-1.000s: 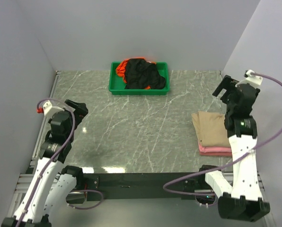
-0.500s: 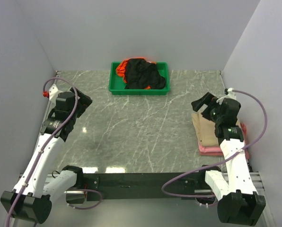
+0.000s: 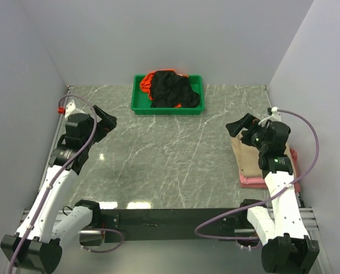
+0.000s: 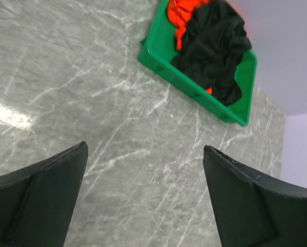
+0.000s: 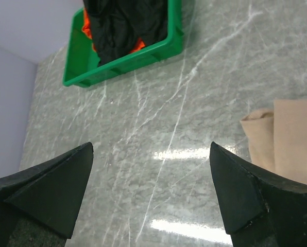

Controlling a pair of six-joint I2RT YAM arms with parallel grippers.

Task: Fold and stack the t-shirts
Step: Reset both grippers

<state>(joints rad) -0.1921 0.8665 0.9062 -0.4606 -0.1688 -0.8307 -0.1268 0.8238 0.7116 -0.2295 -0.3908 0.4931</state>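
Folded tan t-shirt (image 3: pixel 249 162) is noted at 3 o'clock on the table (image 3: pixel 175 160), laid on a folded pink t-shirt (image 3: pixel 260 182). Black t-shirt (image 3: pixel 171 91) and orange t-shirt (image 3: pixel 145 84) are heaped in the green tray (image 3: pixel 137 104) at 12 o'clock. Right gripper (image 3: pixel 237 127) is held near the tan shirt's 11 o'clock corner, jaws spread, empty. Left gripper (image 3: pixel 105 121) is held at 9 o'clock, jaws spread, empty.

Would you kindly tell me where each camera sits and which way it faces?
Top external: above and behind the bases, looking down on the table; left arm with left tool, right arm with right tool show.
Left wrist: on the left arm, facing forward-right toward the green tray; its fingers show.
Right wrist: on the right arm, facing forward-left; its fingers show, tan t-shirt at right.
Shared: both wrist views hold the tray and its black t-shirt.
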